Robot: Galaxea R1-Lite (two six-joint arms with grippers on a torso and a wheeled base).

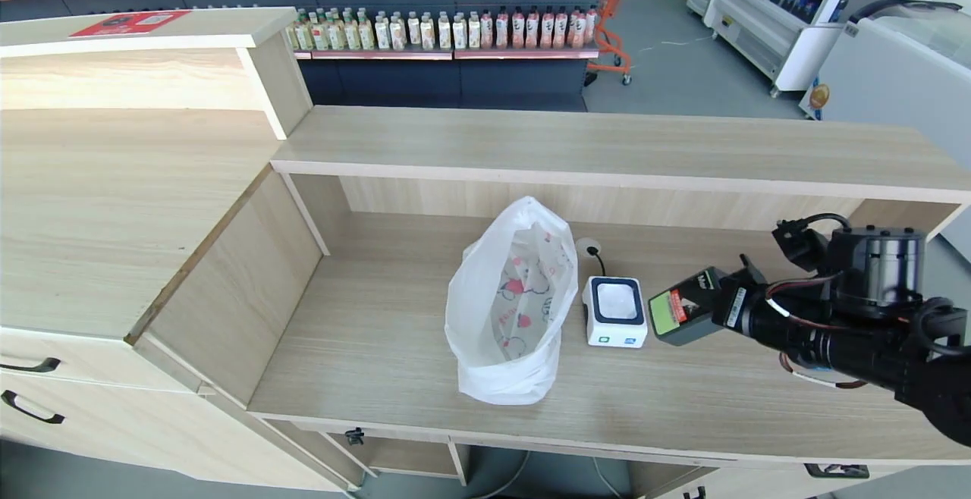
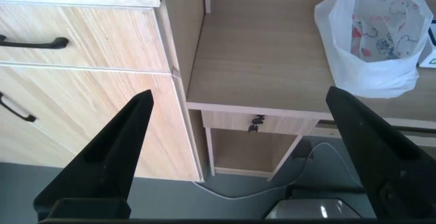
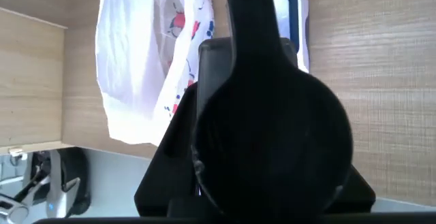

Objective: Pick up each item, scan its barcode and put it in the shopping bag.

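The dark box [image 1: 686, 308] is up in the right gripper [image 1: 717, 298], jaws clamped on the end nearer the arm. It hangs over the counter [image 1: 683, 400], just beside the scanner [image 1: 616, 309] on the robot's right. From the head view you get the box's green and red label, turned up and toward the scanner. The right wrist view gives the other side: dark box and finger up close, and past them a white corner of the scanner [image 3: 293, 6] and the shopping bag [image 3: 136, 67].

That white plastic shopping bag [image 1: 508, 309] stands open-mouthed on the counter, touching or nearly touching the scanner's left side. There's a printed pattern [image 1: 523, 294] inside it. A black cable [image 1: 599, 260] runs from behind the scanner to a round port in the counter.

Over to the left gripper [image 2: 240, 93]: jaws wide apart, nothing between them. It sits high, in front of the counter's edge. Its wrist view takes in the drawer fronts [image 2: 68, 67] with black handles and the shopping bag on the counter above.
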